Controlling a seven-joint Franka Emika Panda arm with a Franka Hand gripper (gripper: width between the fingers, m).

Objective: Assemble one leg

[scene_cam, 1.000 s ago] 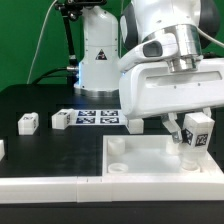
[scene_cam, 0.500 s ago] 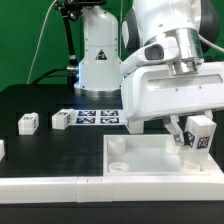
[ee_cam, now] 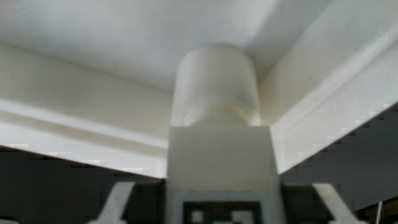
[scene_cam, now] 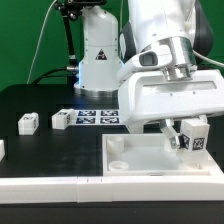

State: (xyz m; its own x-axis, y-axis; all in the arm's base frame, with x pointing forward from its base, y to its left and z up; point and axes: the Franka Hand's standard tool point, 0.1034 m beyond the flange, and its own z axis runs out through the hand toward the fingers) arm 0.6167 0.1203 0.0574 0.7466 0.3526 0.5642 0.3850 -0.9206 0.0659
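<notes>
On the exterior view's left, a spare peg [scene_cam: 26, 122] and a second peg [scene_cam: 60, 119] sit on open black table [scene_cam: 40, 98], clear of the white panel [scene_cam: 150, 158], whose edge runs along the front. At the right, the leg [scene_cam: 198, 141], a stubby white block with a black-and-white marker, stands on the panel's corner, pinched between the gripper [scene_cam: 188, 135] fingers.

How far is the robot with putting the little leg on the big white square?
Done: one leg is picked up, gripped in the fingers. In hand: it stands on the white panel at its corner at the exterior view's right. Left: fixing it into the panel. A spare leg lies loose aside.
</notes>
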